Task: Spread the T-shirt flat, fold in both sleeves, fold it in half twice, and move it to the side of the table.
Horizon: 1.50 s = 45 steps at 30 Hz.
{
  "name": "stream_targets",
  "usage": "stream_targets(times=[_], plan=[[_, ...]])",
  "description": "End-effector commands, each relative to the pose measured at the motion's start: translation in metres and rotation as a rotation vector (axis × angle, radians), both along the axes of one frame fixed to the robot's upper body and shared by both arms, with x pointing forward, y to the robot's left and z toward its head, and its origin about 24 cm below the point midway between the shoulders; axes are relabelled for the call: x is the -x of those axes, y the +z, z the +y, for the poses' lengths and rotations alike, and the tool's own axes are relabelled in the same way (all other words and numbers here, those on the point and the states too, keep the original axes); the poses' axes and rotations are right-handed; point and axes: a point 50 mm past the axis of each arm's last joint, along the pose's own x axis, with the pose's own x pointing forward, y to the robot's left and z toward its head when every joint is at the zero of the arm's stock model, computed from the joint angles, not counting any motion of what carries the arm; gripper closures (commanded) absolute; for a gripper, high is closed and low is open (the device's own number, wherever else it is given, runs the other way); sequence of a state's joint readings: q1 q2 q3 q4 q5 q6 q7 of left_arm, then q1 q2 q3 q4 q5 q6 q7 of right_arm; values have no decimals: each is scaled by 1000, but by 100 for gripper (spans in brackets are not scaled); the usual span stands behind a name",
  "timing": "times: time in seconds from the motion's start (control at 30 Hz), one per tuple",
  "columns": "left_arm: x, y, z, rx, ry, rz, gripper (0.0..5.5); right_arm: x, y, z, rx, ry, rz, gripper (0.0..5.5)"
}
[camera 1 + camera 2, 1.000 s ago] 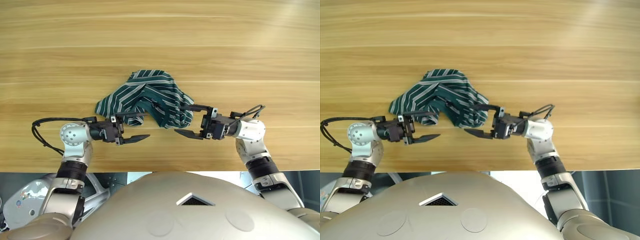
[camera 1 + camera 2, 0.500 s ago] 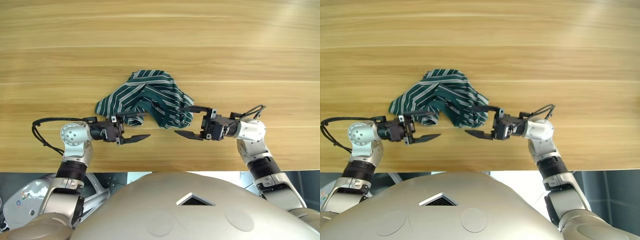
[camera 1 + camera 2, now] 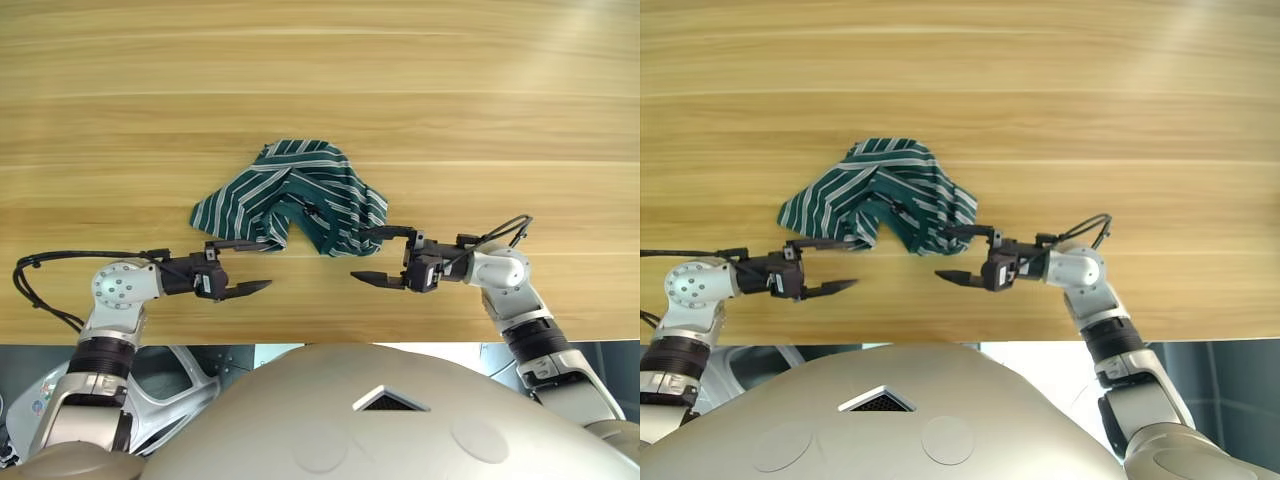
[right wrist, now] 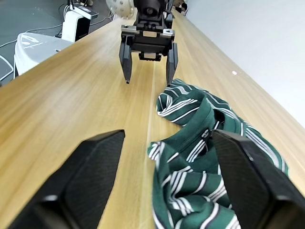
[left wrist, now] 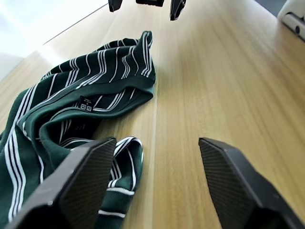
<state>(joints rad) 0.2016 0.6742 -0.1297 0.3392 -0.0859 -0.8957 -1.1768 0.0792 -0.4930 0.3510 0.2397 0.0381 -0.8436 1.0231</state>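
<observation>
T-shirt (image 3: 300, 195): crumpled heap on the counter (image 3: 450, 100), toward its near edge, not yet spread. Left pincer (image 3: 268, 264) and right pincer (image 3: 357, 254): both wide, empty, low, flanking its near edge, apparently placed to seize cloth for spreading.

Pulled the left gripper (image 3: 268, 263) back toward the left edge and the near edge of the surface (image 3: 450, 120), leaving its upper finger along the near-left hem of the T-shirt (image 3: 300, 195) rather than reaching in over the cloth. Swung that arm's elbow out toward the left edge as well. Eased the right gripper (image 3: 356, 254) slightly toward the near edge, lower against the T-shirt's right side than before. Widened the gap between the two grippers
</observation>
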Motion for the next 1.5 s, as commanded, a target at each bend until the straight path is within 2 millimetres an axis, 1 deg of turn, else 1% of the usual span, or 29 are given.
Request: stream_targets(times=[0.03,0.2,0.4,0.47,0.67,0.87,0.97,1.1,1.13,1.17,1.27,1.37,1.5], plan=[[1,5,11,-104,10,-38,229,3,-8,-2,91,28,-4,211],[0,2,12,-144,37,-60,229,6,-14,3,137,59,-7,211],[-12,-2,8,-176,52,-94,229,8,-17,5,145,59,-10,211],[-17,-7,8,-216,58,-104,229,8,-17,7,143,57,-12,211],[-20,-20,9,-292,53,-106,229,6,-15,7,131,37,-28,211],[-16,-29,8,-311,32,-84,229,-9,-14,7,132,-57,-50,211],[-14,-32,7,-313,25,-77,229,-21,-14,7,141,-121,-58,211],[-13,-34,7,-316,19,-70,229,-25,-16,5,159,-150,-58,211],[-12,-35,7,-317,18,-67,225,-26,-17,5,164,-154,-57,229],[-12,-35,8,-320,16,-63,225,-27,-18,5,172,-156,-56,233],[-10,-36,9,-329,9,-55,225,-27,-21,4,184,-159,-54,298],[-10,-37,10,-332,1,-52,225,-28,-22,5,188,-157,-54,348],[-9,-36,11,-324,-12,-50,298,-26,-22,6,189,-141,-53,425]])
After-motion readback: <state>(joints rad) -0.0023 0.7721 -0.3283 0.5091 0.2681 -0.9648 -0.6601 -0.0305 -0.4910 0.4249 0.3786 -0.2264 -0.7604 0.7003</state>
